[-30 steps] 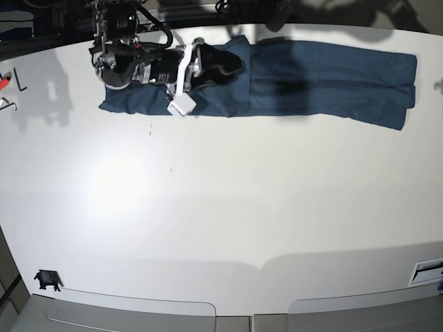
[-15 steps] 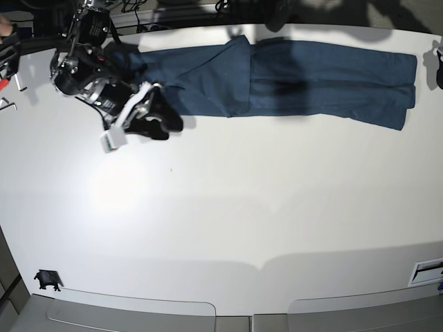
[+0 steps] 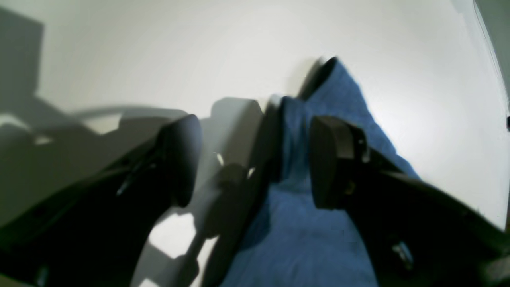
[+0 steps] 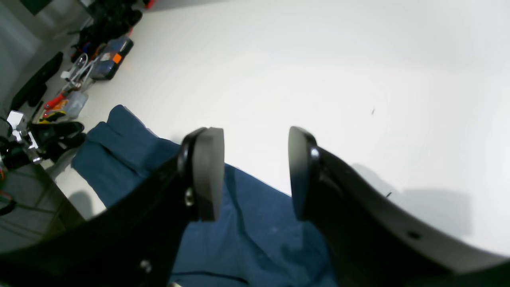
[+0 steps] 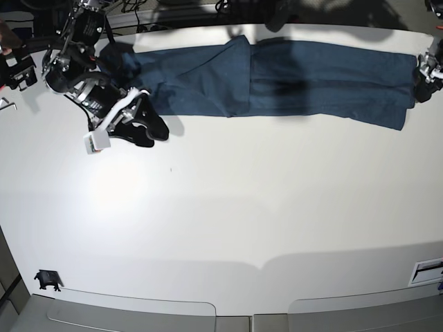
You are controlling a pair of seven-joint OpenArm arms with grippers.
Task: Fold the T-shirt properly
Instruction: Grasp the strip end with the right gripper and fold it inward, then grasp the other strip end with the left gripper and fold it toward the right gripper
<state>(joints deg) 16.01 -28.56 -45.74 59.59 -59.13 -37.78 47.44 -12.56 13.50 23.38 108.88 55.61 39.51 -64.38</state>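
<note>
One soft, wrinkled T-shirt point(image 5: 277, 79) in long flat strip on smooth white table point(image 5: 242, 207) (both grippers' jaws apart, empty).

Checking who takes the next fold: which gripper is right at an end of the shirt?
The left gripper, at the table's far edge, straddles the T-shirt's end. The right gripper hangs beside the cloth, over bare table.

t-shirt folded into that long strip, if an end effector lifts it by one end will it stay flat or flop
The T-shirt would probably flop: its creases and soft overlapping layers suggest limp cloth, so the unlifted part would likely sag and drag. It lies thin on the table, so it is likely light. The folded layers may slide apart, since nothing visibly pins them.
</note>
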